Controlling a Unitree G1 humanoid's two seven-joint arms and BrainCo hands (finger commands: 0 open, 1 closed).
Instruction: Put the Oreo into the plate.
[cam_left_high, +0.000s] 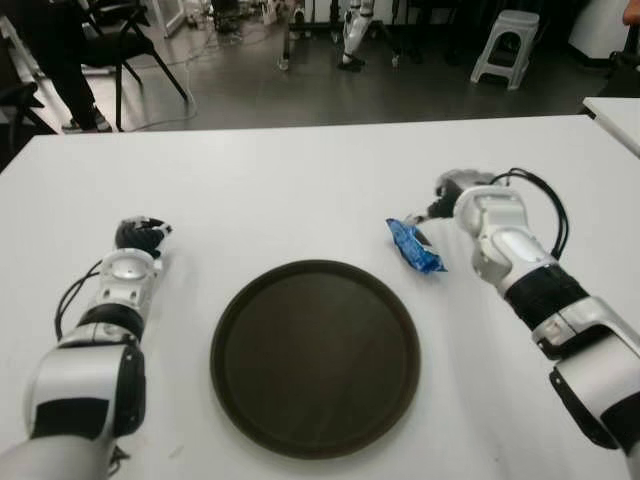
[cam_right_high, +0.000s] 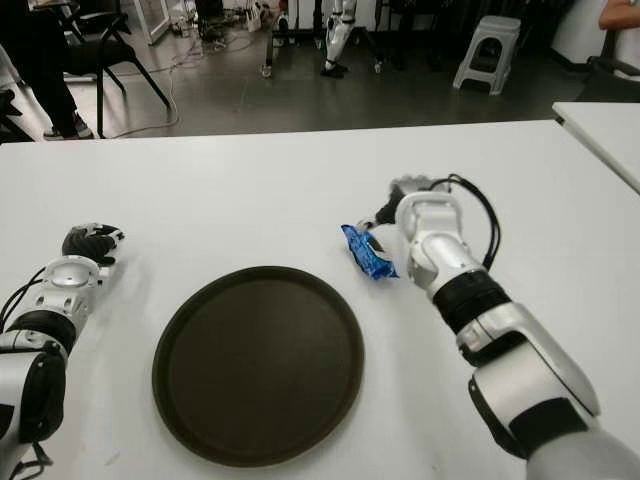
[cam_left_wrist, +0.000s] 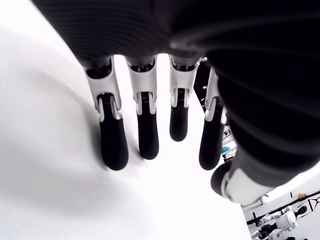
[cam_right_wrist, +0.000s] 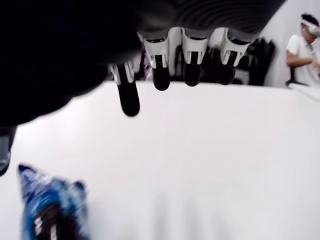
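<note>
The blue Oreo packet (cam_left_high: 414, 246) lies on the white table (cam_left_high: 300, 190), just past the upper right rim of the round dark plate (cam_left_high: 315, 356). My right hand (cam_left_high: 447, 193) hovers beside the packet on its right, fingers (cam_right_wrist: 160, 75) spread and holding nothing. The packet (cam_right_wrist: 47, 210) also shows near the thumb in the right wrist view. My left hand (cam_left_high: 140, 236) shows left of the plate, fingers (cam_left_wrist: 145, 125) relaxed and holding nothing.
Beyond the table's far edge are a chair (cam_left_high: 120, 40), a grey stool (cam_left_high: 505, 45) and cables on the floor. Another white table (cam_left_high: 615, 115) stands at the far right. A person (cam_right_wrist: 302, 42) appears in the background.
</note>
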